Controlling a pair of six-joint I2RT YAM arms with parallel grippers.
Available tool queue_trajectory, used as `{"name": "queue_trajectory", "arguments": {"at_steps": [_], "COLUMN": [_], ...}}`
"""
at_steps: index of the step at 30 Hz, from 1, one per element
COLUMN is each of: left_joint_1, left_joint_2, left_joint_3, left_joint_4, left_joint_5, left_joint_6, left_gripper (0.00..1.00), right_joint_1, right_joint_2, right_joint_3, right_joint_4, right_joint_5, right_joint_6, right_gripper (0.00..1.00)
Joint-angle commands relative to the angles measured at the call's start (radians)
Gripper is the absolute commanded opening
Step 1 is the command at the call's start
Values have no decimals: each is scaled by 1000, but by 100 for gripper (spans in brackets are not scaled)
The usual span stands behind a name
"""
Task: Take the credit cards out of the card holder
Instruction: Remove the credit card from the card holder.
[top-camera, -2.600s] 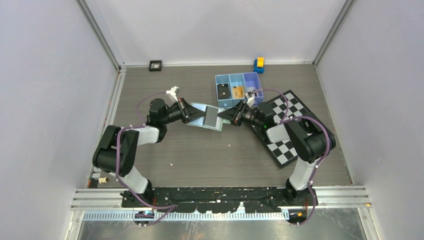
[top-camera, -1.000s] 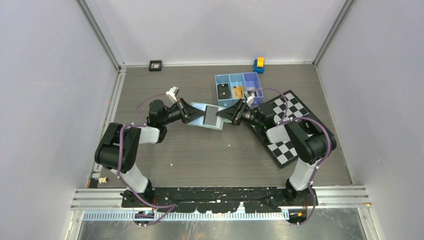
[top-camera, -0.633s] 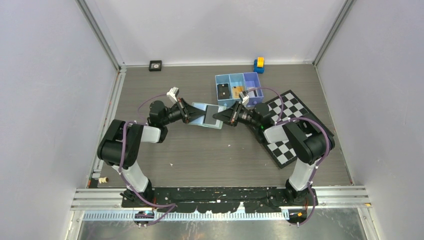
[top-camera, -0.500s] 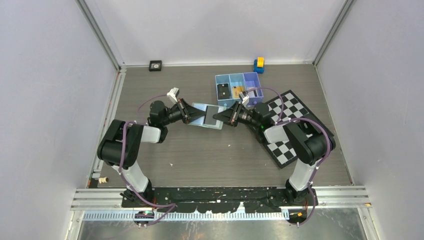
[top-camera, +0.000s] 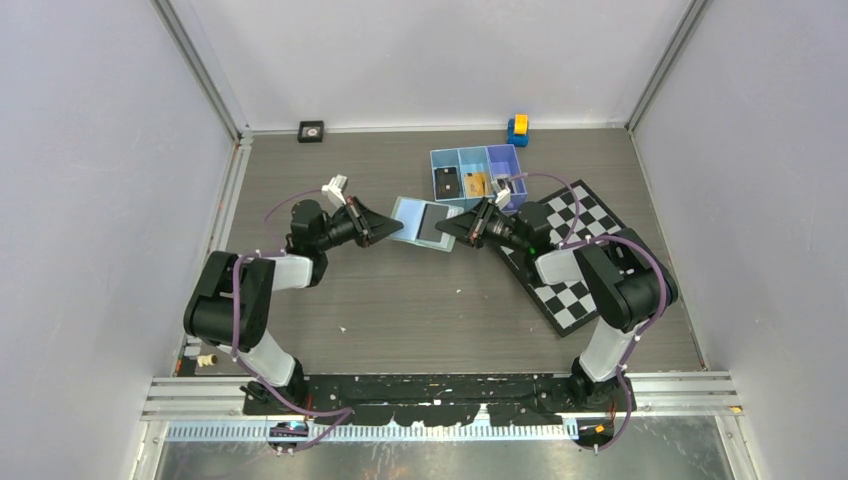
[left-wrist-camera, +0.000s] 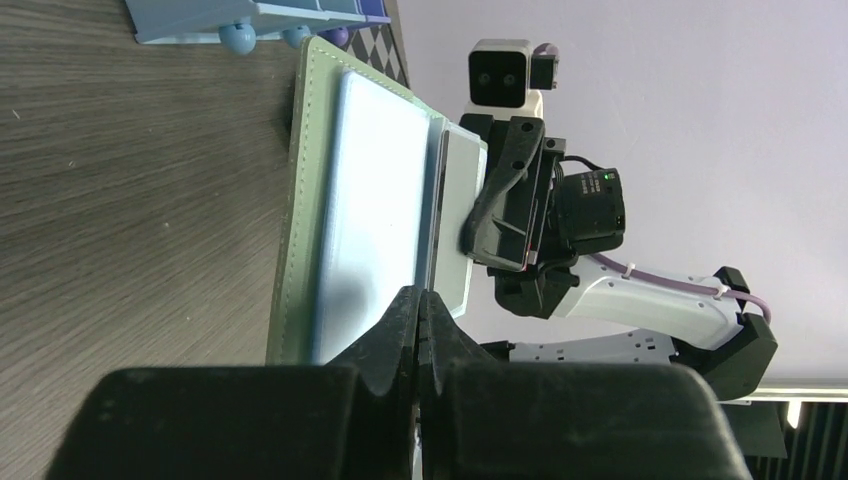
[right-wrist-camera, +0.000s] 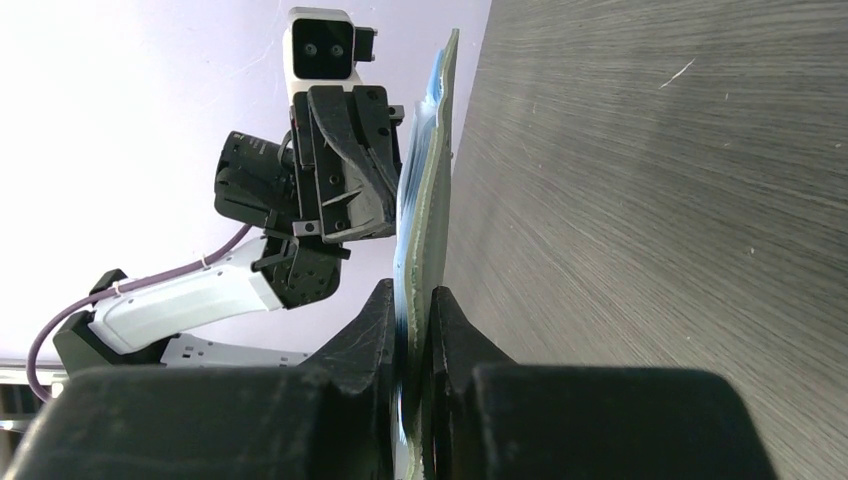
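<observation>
The card holder is held open above mid-table, sage-green outside with pale blue inner faces. A dark grey panel sits in its right half. My right gripper is shut on the holder's right edge, with green and blue layers pinched between its jaws. My left gripper is shut with nothing visible between its tips, which point at the holder's left edge. A black card and a gold-orange card lie in the blue tray.
The blue three-compartment tray stands just behind the holder. A checkerboard lies under the right arm. A blue-and-yellow block and a small black square object sit at the back wall.
The right gripper closed on the holder's right edge and drew it slightly right and back. The left gripper, still shut, slid left off the holder's face to its left edge.
</observation>
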Motion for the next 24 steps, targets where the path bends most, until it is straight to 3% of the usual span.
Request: {"name": "queue_trajectory", "arguments": {"at_steps": [1, 6, 9, 24], "left_joint_1": [-20, -50, -55, -88], "left_joint_2": [-17, -13, -10, 40], "left_joint_3": [24, 45, 53, 97], "left_joint_4": [-9, -14, -48, -88], "left_joint_5": [26, 40, 39, 69], "left_joint_6": [28, 39, 57, 71], "left_gripper": [2, 24, 31, 30], "right_joint_1": [6, 7, 8, 58], "right_joint_2": [-21, -11, 0, 55], "right_joint_3": [7, 13, 19, 78], "right_joint_4": [74, 77, 101, 123], "right_joint_5": [-6, -15, -26, -87], "right_joint_6": [17, 22, 38, 68], "right_gripper": [1, 1, 1, 1]}}
